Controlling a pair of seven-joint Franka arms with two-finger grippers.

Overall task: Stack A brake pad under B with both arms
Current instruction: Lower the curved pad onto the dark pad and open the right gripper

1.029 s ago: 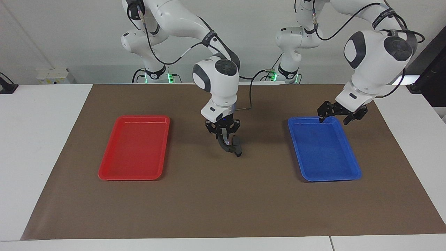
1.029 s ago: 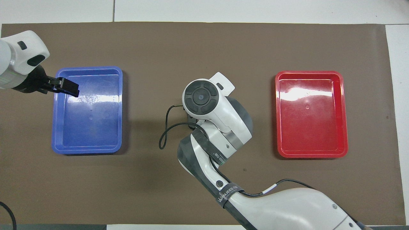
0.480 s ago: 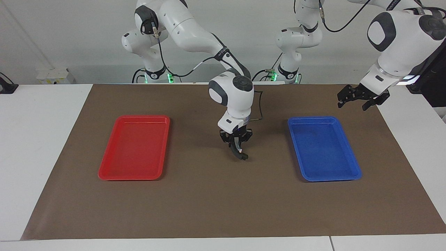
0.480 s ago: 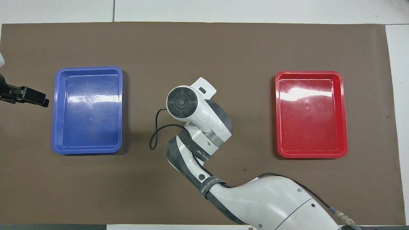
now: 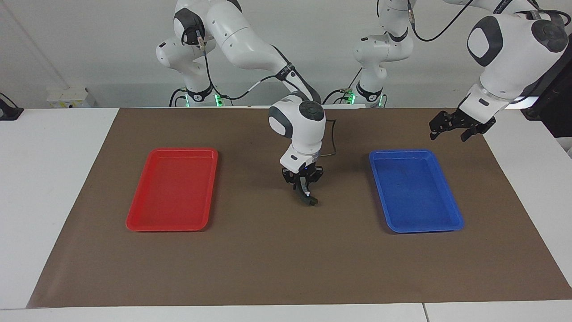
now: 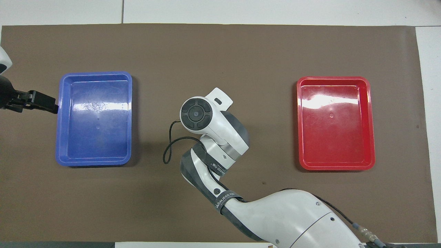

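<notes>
My right gripper (image 5: pixel 304 186) hangs low over the middle of the brown mat, between the two trays. It is shut on B (image 5: pixel 309 199), the curved black piece, which hangs below the fingers with its lower end at or just above the mat. A bright spot shows on it near the fingers. The short grey A brake pad cannot be made out as a separate thing. In the overhead view the right arm's wrist (image 6: pixel 196 114) hides both pieces and the right gripper. My left gripper (image 5: pixel 455 129) is open, empty and raised beside the blue tray's outer long side; it also shows in the overhead view (image 6: pixel 46 104).
An empty blue tray (image 5: pixel 448 224) lies toward the left arm's end of the mat and shows in the overhead view (image 6: pixel 60 120). An empty red tray (image 5: pixel 134 225) lies toward the right arm's end and shows in the overhead view (image 6: pixel 371 120). A black cable (image 6: pixel 167 151) loops beside the right wrist.
The right gripper has carried B a little toward the left arm's end, and the grey pad seen beside it earlier no longer shows. The left gripper has risen off the blue tray toward the table's end.
</notes>
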